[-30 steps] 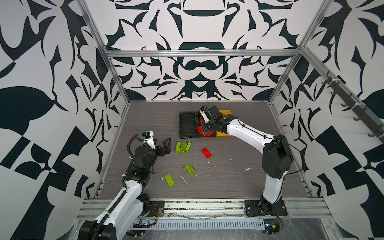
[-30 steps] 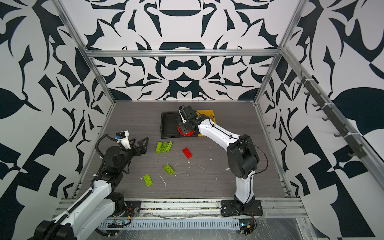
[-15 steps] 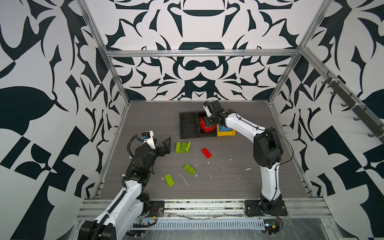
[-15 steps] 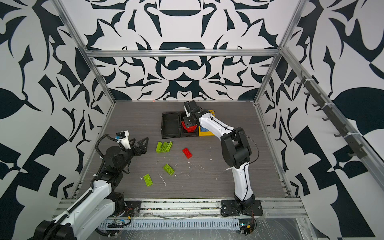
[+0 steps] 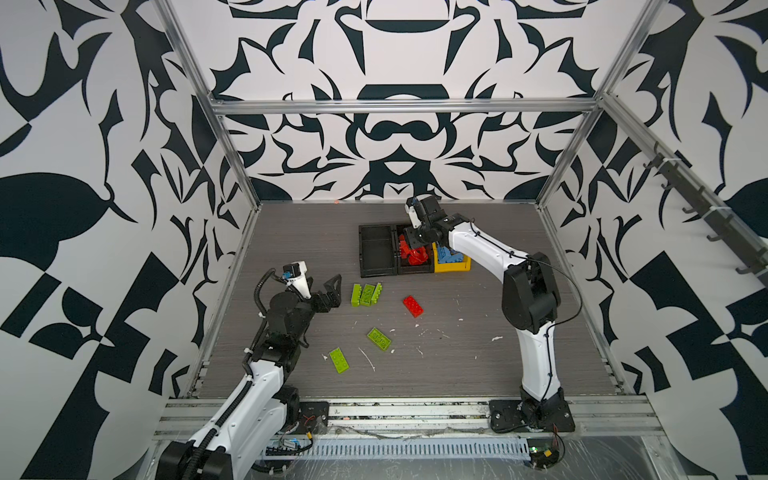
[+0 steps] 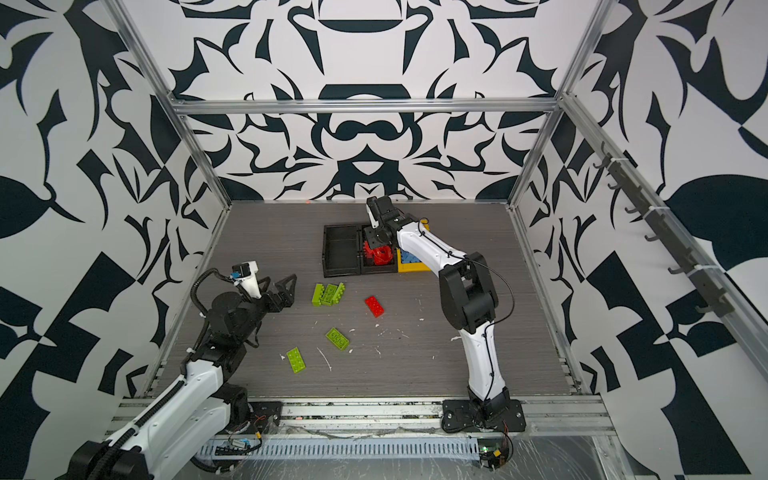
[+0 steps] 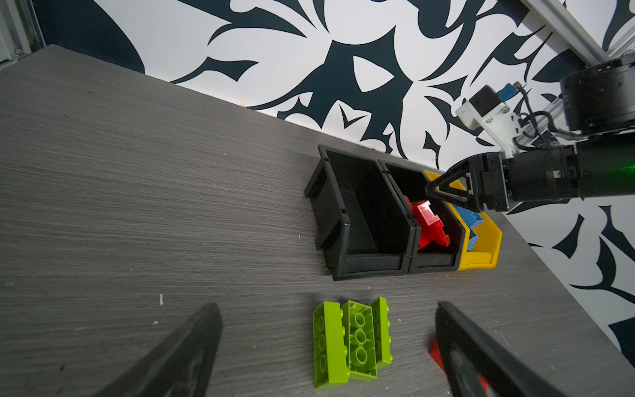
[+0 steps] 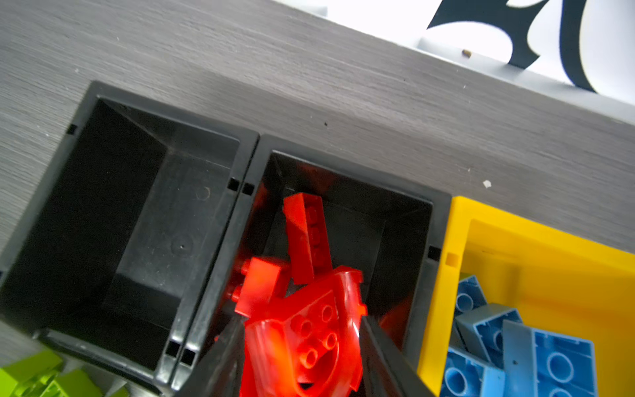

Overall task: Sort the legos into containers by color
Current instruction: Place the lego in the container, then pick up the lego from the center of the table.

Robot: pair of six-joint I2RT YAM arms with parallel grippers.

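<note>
Three containers stand in a row at the back: an empty black bin [image 5: 377, 270], a black bin [image 5: 415, 270] with red legos, and a yellow bin [image 5: 453, 266] with blue legos [image 8: 515, 343]. My right gripper [image 8: 301, 319] hangs open over the middle bin. The red arch piece [image 8: 309, 343] sits blurred and loose between its fingers, above other red bricks [image 8: 305, 237]. A red brick [image 5: 413, 306], a cluster of three green bricks [image 5: 365, 294] and two more green bricks [image 5: 379, 338] [image 5: 338, 360] lie on the table. My left gripper [image 7: 328, 307] is open and empty, just short of the green cluster [image 7: 350, 340].
The patterned back wall runs just behind the bins. White scraps [image 5: 368, 359] are scattered over the grey tabletop [image 5: 457, 365] in front. The right arm's elbow [image 5: 530, 297] stands over the right side of the table.
The right arm carried the red arch piece a little right, over the middle black bin, and its jaws have widened around it. The left arm has not moved.
</note>
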